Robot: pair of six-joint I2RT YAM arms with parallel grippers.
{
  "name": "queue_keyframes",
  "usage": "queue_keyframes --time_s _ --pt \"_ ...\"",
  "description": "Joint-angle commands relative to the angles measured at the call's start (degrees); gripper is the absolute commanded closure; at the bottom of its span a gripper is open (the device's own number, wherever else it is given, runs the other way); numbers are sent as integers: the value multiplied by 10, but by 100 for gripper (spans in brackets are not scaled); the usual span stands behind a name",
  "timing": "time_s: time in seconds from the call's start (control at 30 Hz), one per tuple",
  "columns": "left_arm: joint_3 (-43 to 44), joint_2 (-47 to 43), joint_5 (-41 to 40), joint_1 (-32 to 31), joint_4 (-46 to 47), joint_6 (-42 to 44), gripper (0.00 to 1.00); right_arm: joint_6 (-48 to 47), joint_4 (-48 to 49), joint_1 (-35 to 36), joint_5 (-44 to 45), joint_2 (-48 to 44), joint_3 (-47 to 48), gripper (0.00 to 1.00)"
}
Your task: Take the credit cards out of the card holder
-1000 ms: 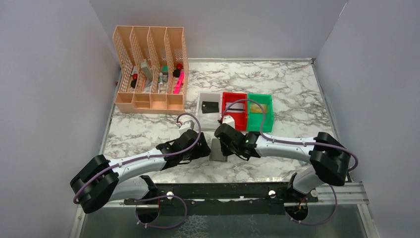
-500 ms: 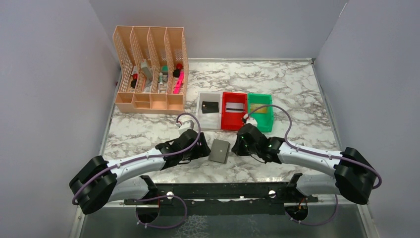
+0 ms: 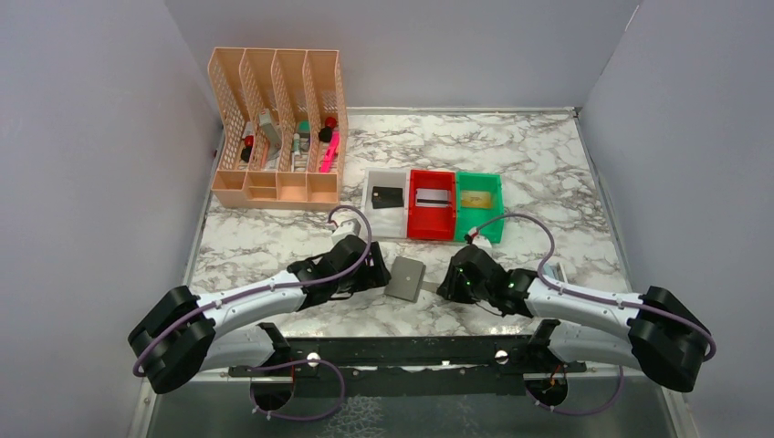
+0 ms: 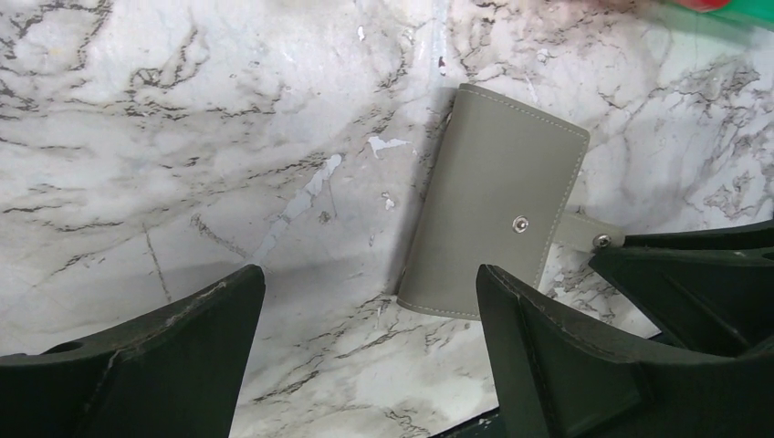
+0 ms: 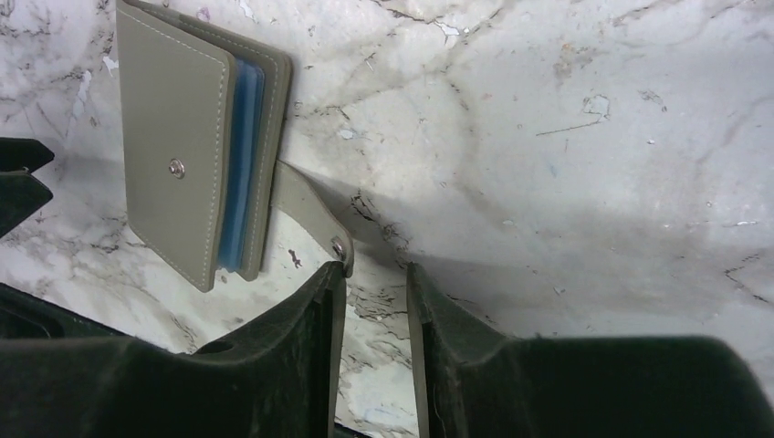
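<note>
The card holder lies folded shut on the marble, between my two grippers. In the left wrist view the holder lies ahead of my left gripper, which is wide open and empty. In the right wrist view the holder shows blue pockets at its edge, and its snap strap reaches the tip of one finger. My right gripper is empty, its jaws a narrow gap apart. The black card lies in the white bin, the silvery-white striped card in the red bin, the gold card in the green bin.
The white bin, red bin and green bin stand in a row behind the holder. A peach file organiser with small items stands at the back left. A small white item lies just behind my right arm.
My right arm has pulled back from the bins and the holder, to the right and toward the near edge. The holder now lies uncovered. My left arm has barely moved.
</note>
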Motion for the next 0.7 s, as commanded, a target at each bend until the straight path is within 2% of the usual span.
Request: queue_keyframes --time_s 0.0,0.4,0.53,0.67 --pt "28 4 17 1 -7 17 10 38 29 -1 3 -15 -14 61" --pt "75 30 28 -13 -34 84 9 60 102 -4 -56 5 -22 58" --pt "98 57 26 -32 -37 103 9 61 103 -8 -49 20 -19 57" --pt "129 91 17 -54 -45 121 12 68 112 -22 -51 43 -18 61"
